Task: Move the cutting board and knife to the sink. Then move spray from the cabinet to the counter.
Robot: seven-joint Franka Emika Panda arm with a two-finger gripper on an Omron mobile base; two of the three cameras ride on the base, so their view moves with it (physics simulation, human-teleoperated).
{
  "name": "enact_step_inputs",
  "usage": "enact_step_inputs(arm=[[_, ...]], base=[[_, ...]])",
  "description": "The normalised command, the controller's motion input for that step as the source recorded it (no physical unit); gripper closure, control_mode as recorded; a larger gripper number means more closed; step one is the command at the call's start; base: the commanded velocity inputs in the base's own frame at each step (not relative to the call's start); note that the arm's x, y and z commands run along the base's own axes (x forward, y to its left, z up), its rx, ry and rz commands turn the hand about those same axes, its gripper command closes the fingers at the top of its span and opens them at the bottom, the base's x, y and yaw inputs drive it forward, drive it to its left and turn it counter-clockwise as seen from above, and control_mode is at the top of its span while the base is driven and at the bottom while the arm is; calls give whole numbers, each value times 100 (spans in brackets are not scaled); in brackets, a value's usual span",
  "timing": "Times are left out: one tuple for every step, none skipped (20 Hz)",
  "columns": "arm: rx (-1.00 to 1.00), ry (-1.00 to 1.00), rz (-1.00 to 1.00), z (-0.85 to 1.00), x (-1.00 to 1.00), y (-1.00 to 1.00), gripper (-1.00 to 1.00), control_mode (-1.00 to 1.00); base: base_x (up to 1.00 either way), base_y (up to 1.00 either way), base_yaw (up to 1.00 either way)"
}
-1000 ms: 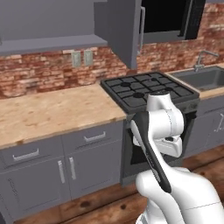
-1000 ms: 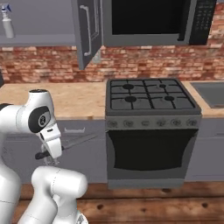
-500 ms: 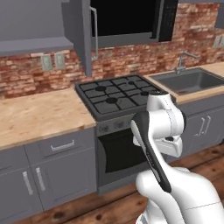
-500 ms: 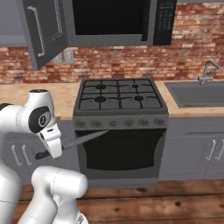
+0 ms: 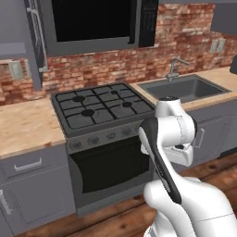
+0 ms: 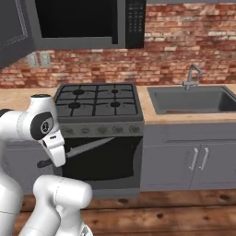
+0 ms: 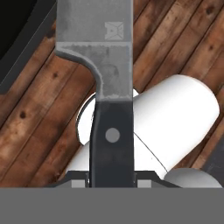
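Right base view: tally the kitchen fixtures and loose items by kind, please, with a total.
Knife, held in the tool: 1
Gas stove: 1
Sink: 1
Faucet: 1
Microwave: 1
Total: 5

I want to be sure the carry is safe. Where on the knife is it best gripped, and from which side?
By the black handle, as now: the gripper is shut on the knife with a finger on each narrow side. The handle is thick and blunt; the grey blade tapers to a point and juts clear ahead of the hand.
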Motion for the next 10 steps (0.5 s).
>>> enact_step_inputs(arm=[[0,0,0,0,0,0,100,100],[0,0,0,0,0,0,100,100],[0,0,0,0,0,0,100,100],[0,0,0,0,0,0,100,100],[0,0,0,0,0,0,100,100],[0,0,0,0,0,0,100,100],[0,0,0,0,0,0,100,100],[0,0,0,0,0,0,100,100],[0,0,0,0,0,0,100,100],[0,0,0,0,0,0,100,100]], base=[[41,-66,0],[42,-66,0],[43,-65,0],[44,-65,0],[45,-65,0],[46,-64,0],[48,-63,0],[49,-62,0],[50,-61,1],[50,-60,2]])
